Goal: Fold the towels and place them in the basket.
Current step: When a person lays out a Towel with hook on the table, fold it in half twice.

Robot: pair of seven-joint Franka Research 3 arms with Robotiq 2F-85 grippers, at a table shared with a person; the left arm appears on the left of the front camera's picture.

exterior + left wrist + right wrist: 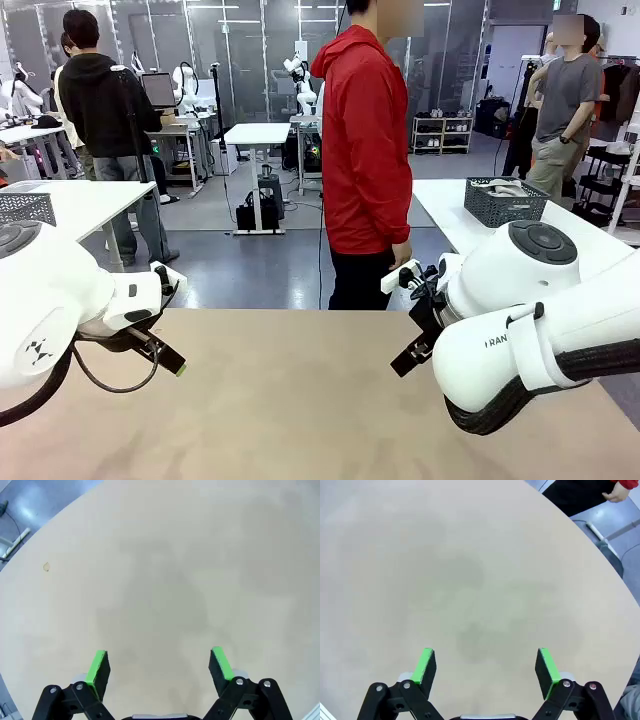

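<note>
I count two grippers over my worktop (300, 400). The left gripper (160, 661) is released, its green pads (97, 666) spread wide above bare tan surface and grasping nothing. The right gripper (487, 661) is likewise released, with tan surface between its fingers.

I count two dark mesh baskets, both on white tables beyond my worktop. The right-hand basket (505, 207) sits on the table at far right with a pale bundle (503, 186) lying in it; I cannot tell whether that is a towel. The left-hand basket (25, 208) sits on the table at the left edge, and I cannot see its contents.

One person in a red jacket (365, 140) stands at the far edge of my worktop, one hand (400, 255) hanging at their side.
</note>
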